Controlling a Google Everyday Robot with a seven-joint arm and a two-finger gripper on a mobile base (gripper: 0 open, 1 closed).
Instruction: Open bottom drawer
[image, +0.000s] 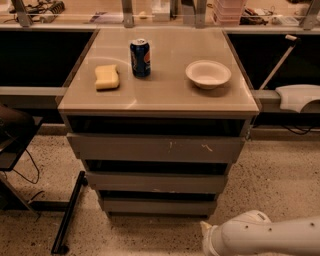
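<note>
The bottom drawer (159, 205) is the lowest and narrowest of three flat grey fronts in the cabinet. It sits closed, just above the speckled floor. My white arm (265, 236) lies along the bottom right of the camera view. The gripper (205, 235) is at the arm's left end, low in front of the cabinet. It is below and to the right of the bottom drawer and does not touch it.
On the cabinet top (160, 95) are a yellow sponge (107, 77), a blue soda can (140, 58) and a white bowl (208, 74). The top drawer front (156, 148) has white scratch marks; the middle front (157, 182) sits below it. A black bar (69, 212) leans on the floor at left.
</note>
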